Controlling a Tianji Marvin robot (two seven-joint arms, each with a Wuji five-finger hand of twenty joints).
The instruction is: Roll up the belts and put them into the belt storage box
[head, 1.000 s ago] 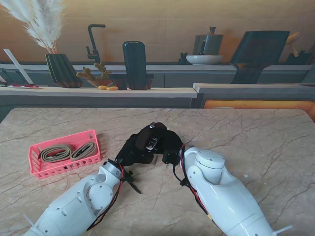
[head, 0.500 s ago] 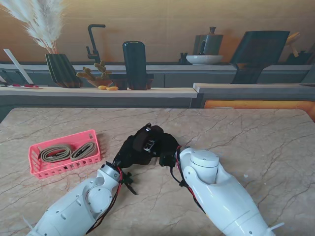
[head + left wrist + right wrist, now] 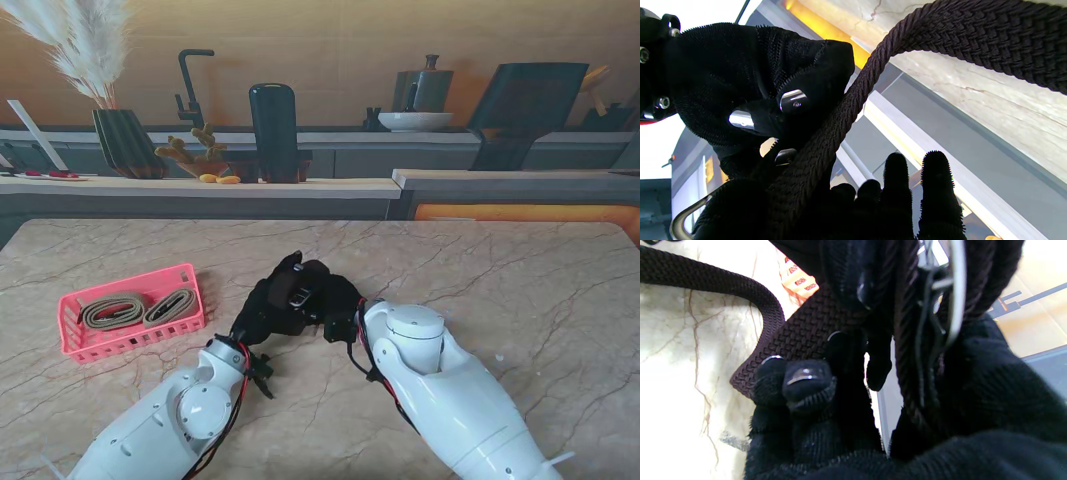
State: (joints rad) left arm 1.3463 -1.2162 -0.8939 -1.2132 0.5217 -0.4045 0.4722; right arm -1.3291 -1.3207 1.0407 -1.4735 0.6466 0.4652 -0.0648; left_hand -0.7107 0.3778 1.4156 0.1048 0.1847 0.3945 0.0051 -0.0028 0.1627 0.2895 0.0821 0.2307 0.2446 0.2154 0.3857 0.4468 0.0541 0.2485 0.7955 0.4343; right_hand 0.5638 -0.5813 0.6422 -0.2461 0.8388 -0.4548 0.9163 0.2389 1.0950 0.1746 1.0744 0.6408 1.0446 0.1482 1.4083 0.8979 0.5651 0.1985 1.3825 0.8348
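- Dark braided belt (image 3: 840, 123): both ends cut off by left wrist frame edges; full length not shown.
- Buckle (image 3: 953, 290): blurred, partly cropped in right wrist view.
- Left hand (image 3: 268, 305) and right hand (image 3: 335, 300): overlapped in stand view; individual fingers indistinguishable.
- Pink box (image 3: 75, 345) contents: two coiled khaki belts.

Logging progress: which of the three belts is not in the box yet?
The dark braided belt, held between both hands at mid-table. The two khaki belts lie coiled inside the pink box.

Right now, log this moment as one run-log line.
left hand: shut on dark woven belt | right hand: shut on dark woven belt | pink plastic basket: two olive belts
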